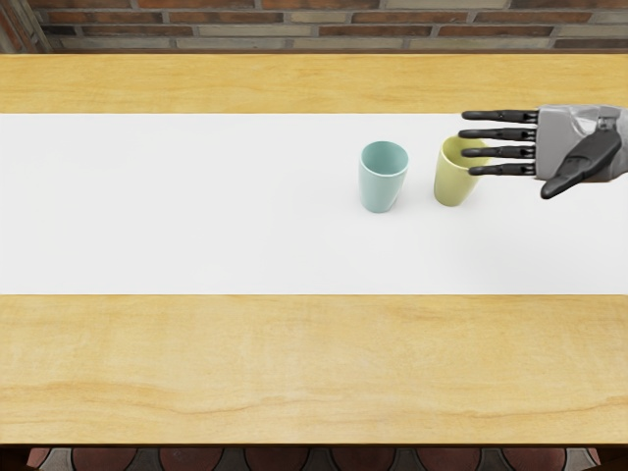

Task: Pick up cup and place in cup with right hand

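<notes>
White runner (196, 206): bright, evenly lit
Teal cup (381, 190): I see faint shadow underneath
Brick wall (324, 30): looks sharp

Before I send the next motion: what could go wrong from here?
The right hand has its fingers spread over the yellow cup, partly hiding its rim, so lowering straight down might knock it over. The teal cup stands close beside it, so a leftward push could tip that too.

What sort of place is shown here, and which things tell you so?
Perhaps a simulated dining area or kitchen: a wooden table with a white runner, a teal cup and a yellow cup standing on it, and a brick wall behind.
</notes>
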Tool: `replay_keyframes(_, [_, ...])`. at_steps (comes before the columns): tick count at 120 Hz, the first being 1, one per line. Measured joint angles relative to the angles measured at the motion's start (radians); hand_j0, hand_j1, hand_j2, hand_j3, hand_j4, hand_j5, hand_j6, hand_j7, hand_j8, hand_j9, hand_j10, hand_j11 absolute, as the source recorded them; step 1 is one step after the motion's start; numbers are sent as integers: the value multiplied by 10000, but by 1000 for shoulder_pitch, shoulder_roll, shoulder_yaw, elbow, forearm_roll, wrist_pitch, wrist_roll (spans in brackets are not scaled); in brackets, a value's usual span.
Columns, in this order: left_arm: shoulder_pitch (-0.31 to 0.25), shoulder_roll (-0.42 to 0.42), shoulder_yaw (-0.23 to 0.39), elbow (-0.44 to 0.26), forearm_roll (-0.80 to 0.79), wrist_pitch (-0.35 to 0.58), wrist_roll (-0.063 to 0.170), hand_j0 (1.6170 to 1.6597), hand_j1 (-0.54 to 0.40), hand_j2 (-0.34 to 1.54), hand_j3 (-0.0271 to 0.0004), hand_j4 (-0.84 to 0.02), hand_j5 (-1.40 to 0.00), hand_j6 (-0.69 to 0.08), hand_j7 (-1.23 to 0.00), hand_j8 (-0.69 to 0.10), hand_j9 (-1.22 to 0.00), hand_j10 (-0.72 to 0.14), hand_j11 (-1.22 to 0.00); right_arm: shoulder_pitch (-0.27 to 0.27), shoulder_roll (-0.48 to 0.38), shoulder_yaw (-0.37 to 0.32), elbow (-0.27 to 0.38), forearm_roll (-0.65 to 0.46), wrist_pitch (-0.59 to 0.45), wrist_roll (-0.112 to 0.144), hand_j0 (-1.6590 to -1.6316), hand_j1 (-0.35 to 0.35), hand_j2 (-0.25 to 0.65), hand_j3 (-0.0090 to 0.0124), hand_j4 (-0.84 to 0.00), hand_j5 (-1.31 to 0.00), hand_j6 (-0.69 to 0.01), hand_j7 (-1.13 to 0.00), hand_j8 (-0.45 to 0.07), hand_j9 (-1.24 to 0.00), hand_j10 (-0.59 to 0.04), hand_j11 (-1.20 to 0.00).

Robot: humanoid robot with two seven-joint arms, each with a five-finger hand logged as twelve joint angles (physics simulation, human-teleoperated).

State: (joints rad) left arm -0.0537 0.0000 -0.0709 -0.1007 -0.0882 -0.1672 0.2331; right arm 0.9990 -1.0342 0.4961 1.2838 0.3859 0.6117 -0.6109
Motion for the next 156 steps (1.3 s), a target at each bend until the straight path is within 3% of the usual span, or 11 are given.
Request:
replay_keyframes(21, [2,0,-2,0,0,0,0,16581,3491,2,-2,-4,-2,-5,-1,-5,-1,-3,-1,1,-15,6,21,0,0,0,-16580,-3489,-4,0,2,5,45,0,34,4,25,4])
replay_keyframes(31, [0,0,-2,0,-1,0,0,16581,3491,2,-2,-5,-2,-6,-1,-5,-1,-3,-1,33,5,2,24,-28,0,0,-16580,-3491,-1,0,2,6,48,0,37,5,26,4])
replay_keyframes(49, [0,0,-2,0,-1,0,0,16581,3491,2,-1,-5,-1,-6,-1,-5,-1,-3,0,161,145,-5,24,-276,0,0,-16580,-3491,0,0,0,4,35,0,27,3,19,3])
replay_keyframes(68, [0,0,-3,0,-1,0,0,16581,3491,1,-1,-4,-1,-5,-1,-5,-1,-3,0,323,270,-68,14,-502,-2,0,-16581,-3491,-2,0,-5,2,11,0,8,2,6,2])
replay_keyframes(81, [0,0,-3,1,-1,0,0,16581,3491,1,-1,-4,-1,-5,-1,-5,0,-3,0,453,334,-195,-12,-633,-73,0,-16581,-3491,-2,0,-9,0,-2,0,-1,1,-1,1])
replay_keyframes(92, [0,0,-3,1,0,0,0,16581,3491,1,0,-4,-1,-5,-1,-5,0,-3,0,512,401,-274,-55,-732,-142,0,-16581,-3491,-2,0,-12,-1,-10,0,-8,0,-5,0])
replay_keyframes(116, [0,0,-3,1,-1,0,0,16581,3491,0,0,-4,-1,-5,-1,-5,0,-4,0,562,588,-366,-172,-893,-223,0,-16581,-3491,0,0,-18,-2,-23,0,-17,-1,-11,-1])
replay_keyframes(140, [0,0,-3,1,-1,0,0,16581,3491,0,0,-4,-1,-5,0,-5,0,-3,0,576,689,-401,-191,-919,-267,0,-16581,-3491,1,0,-19,-3,-27,0,-20,-2,-13,-1])
replay_keyframes(156, [0,0,-3,1,-1,0,0,16581,3491,0,0,-4,-1,-5,0,-5,0,-4,0,606,708,-497,-189,-930,-328,0,-16581,-3491,2,0,-19,-3,-29,0,-21,-2,-14,-1])
